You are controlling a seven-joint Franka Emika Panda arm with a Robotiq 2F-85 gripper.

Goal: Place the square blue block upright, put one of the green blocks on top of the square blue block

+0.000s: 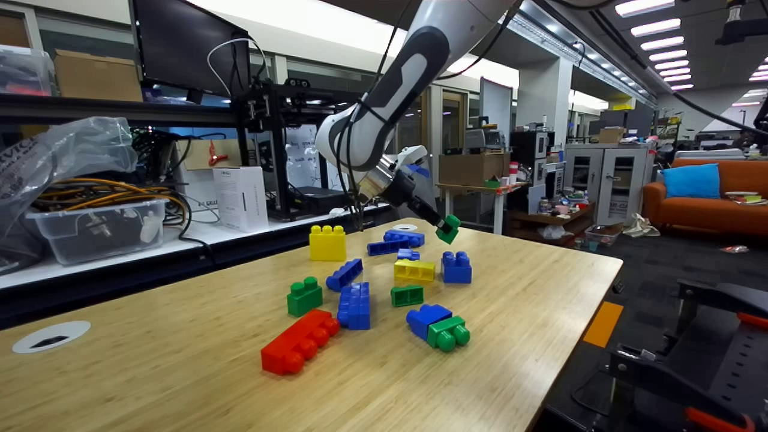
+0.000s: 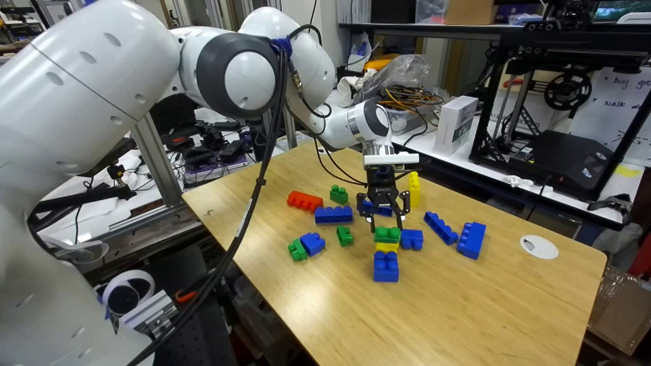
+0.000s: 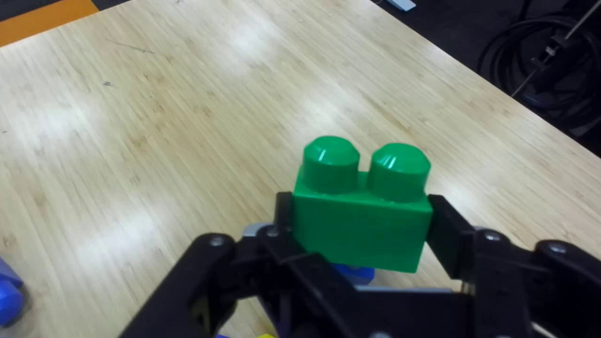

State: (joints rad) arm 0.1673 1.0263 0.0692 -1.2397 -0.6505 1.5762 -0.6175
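aloft, the pincer (image 2: pixel 386 226) grips the green block (image 3: pixel 359 230); the square blue block (image 1: pixel 457 273) stands upright.

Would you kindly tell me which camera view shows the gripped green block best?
The wrist view: the green block is large there, with two studs and a broad side plainly visible, held in the gripper. In both exterior views it also appears held, but much smaller.

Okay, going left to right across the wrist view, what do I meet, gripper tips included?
Blue brick cut off by the picture's edge → gripper fingertip → held green block → opposite fingertip → black looped cables.
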